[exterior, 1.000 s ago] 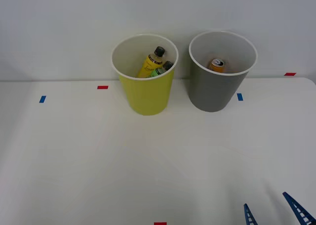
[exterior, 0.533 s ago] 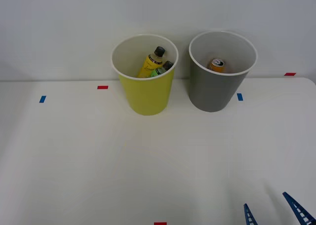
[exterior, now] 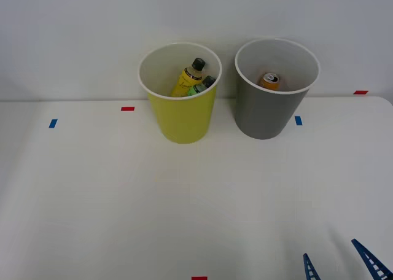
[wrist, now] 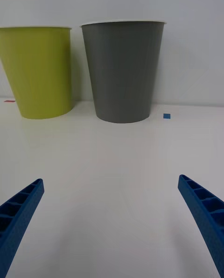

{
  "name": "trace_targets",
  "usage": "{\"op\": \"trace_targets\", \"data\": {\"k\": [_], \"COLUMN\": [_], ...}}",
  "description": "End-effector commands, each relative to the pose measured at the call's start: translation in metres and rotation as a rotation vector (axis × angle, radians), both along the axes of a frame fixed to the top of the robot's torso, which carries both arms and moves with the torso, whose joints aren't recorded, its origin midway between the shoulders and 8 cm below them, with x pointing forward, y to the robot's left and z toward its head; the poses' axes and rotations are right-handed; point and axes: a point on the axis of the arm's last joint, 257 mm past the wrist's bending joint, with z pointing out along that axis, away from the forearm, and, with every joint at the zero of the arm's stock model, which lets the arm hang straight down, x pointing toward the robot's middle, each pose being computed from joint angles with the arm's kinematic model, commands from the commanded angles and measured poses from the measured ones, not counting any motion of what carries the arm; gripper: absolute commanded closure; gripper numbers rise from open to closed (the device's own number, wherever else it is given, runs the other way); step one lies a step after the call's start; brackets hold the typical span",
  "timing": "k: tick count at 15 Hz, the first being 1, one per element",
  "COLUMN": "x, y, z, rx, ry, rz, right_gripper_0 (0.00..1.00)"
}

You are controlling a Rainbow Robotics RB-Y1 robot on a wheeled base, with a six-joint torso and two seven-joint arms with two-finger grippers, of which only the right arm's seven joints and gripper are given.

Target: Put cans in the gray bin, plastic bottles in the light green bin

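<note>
Inside: yellow-labelled bottle (exterior: 187, 79), lettering unreadable; orange can (exterior: 269, 80) unmarked.

Smooth plastic bins (exterior: 261, 117) — glossy table (exterior: 123, 200)

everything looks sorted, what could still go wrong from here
Little is left to spoil. The open right gripper sits low near the table's front edge; a forward sweep could knock the gray bin or light green bin. The yellow bottle leans toward the rim, so a tipped bin would likely spill it.

Right gripper (wrist: 112, 222): two blue fingers (wrist: 18, 212), tapered to points, ribbed with ladder-like slots along their length.
</note>
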Motion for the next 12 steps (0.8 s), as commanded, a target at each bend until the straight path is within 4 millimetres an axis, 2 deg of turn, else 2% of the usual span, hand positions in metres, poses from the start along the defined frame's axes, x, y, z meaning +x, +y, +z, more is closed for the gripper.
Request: {"op": "trace_targets", "data": {"k": [1, 12], "x": [0.0000, 0.0000], "y": [0.0000, 0.0000], "z": [-0.0001, -0.0001], "rx": [0.000, 0.000], "ry": [0.000, 0.000], "rz": [0.000, 0.000], "right_gripper_0": [0.00, 0.00]}}
